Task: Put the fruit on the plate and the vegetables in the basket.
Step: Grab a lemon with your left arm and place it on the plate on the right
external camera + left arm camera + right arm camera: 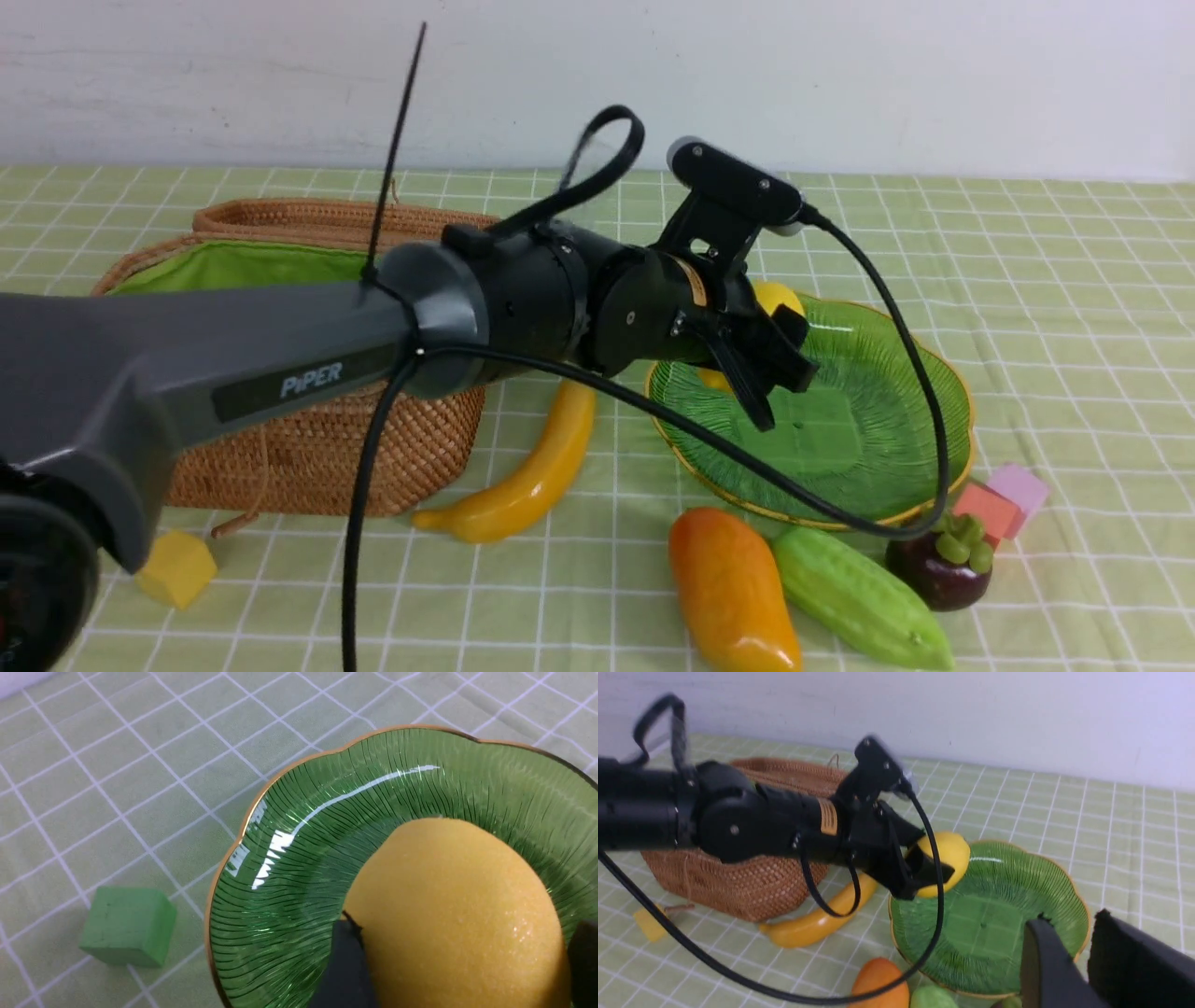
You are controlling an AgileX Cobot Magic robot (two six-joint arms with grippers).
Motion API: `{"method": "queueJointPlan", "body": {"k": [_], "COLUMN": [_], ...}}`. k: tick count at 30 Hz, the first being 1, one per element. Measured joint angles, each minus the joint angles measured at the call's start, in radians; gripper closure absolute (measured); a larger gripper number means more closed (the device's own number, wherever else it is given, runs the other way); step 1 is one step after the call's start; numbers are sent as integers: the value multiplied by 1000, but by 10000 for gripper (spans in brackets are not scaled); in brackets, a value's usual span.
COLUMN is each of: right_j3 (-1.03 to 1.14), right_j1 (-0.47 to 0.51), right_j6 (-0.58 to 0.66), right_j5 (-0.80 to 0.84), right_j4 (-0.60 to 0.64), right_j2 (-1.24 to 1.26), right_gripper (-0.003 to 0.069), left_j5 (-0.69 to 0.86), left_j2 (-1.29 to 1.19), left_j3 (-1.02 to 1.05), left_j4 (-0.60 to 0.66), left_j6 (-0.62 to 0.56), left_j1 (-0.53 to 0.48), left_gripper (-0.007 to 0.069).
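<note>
My left gripper is shut on the round yellow lemon and holds it over the far-left part of the green glass plate. In the left wrist view the lemon sits between both fingers over the plate. The banana lies between the wicker basket and the plate. The mango, green gourd and mangosteen lie in front of the plate. The eggplant and carrot are out of view. My right gripper is empty, with its jaws close together, in front of the plate, out of the front view.
A yellow foam cube lies in front of the basket. A red cube and a pink cube lie right of the plate. A green cube lies left of the plate. A white wall borders the far side of the table.
</note>
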State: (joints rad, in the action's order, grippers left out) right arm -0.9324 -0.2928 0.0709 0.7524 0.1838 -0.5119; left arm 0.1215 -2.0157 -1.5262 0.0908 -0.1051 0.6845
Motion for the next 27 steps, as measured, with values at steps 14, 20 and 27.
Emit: {"method": "queueJointPlan", "body": {"k": [14, 20, 27], "right_j3": [0, 0, 0], "right_j1": [0, 0, 0], "right_j6": [-18, -18, -18], "right_j5": [-4, -3, -3], "right_j4": [1, 8, 8], "right_j2": [0, 0, 0], "right_gripper": [498, 497, 497], "left_j5": [-42, -42, -27], "left_j2": [-22, -22, -22], "left_j3": [0, 0, 0], "left_j4": [2, 2, 2], "left_j6": [0, 0, 0], "left_j1": [0, 0, 0], "left_gripper": [83, 84, 81]}}
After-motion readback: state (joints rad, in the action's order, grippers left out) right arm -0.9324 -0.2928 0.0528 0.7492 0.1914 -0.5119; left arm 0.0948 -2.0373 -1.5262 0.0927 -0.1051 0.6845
